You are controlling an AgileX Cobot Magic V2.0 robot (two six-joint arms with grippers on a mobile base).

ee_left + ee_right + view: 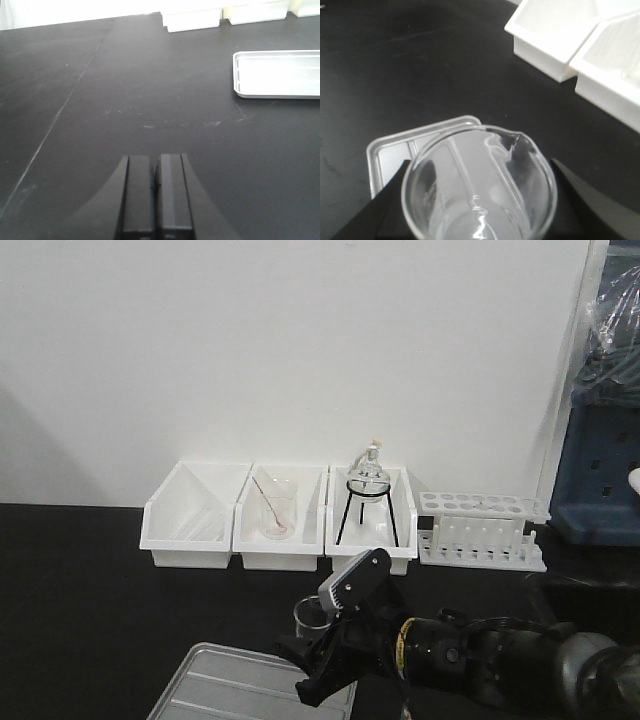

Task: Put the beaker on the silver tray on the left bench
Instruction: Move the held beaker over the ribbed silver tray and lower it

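item: beaker, clear glass, empty, upright, small pour lip on rim. was clamped betw. the two dark fingers of right pincer. location: over the corner of silver tray nearest the bins; ribbed tray floor showed thru the glass. whether base touched tray: cannot tell.

silver tray lay flat on black worktop, near front edge.

left pincer: clenched, fingers pressed together w/ nothing betw. them, low over bare worktop, tray ahead to its right.

at back wall: three white bins in a row; middle one held a 2nd beaker w/ pink residue + rod; 3rd held a flask on tripod. white tube rack beside them.
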